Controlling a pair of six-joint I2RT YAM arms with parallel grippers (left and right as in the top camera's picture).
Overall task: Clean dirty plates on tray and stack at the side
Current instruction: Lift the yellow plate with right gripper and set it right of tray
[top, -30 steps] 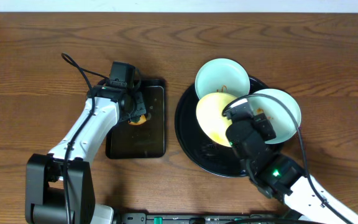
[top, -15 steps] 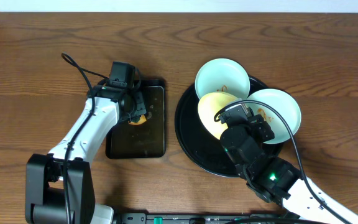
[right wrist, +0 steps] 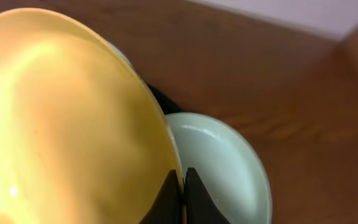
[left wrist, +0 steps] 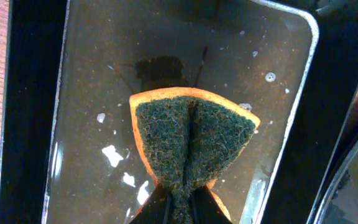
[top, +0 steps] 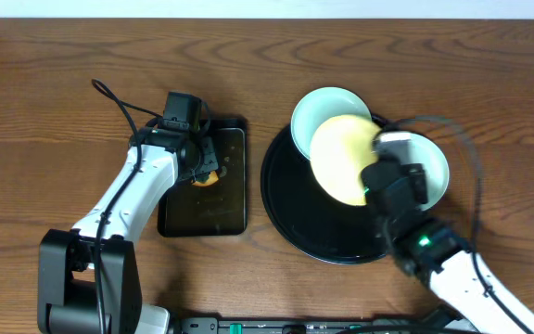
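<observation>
The right end effector (right wrist: 182, 190) is closed on the rim of the yellow plate (right wrist: 67, 124), holding it tilted over the round tray (top: 290, 204). Left of it stands the rectangular tray (top: 202, 218). One mint plate (top: 318, 107) lies at the round tray's far rim, the other mint plate (top: 431, 167) at its right. The left end effector (left wrist: 179, 202) pinches the sponge (left wrist: 191, 140) inside the rectangular tray.

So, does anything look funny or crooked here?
Yes. The yellow plate isn't lying flat: the right gripper pinches its rim, and it hangs tipped over the two green plates on the tray. Also, the sponge is squeezed into a fold by the left gripper.
</observation>
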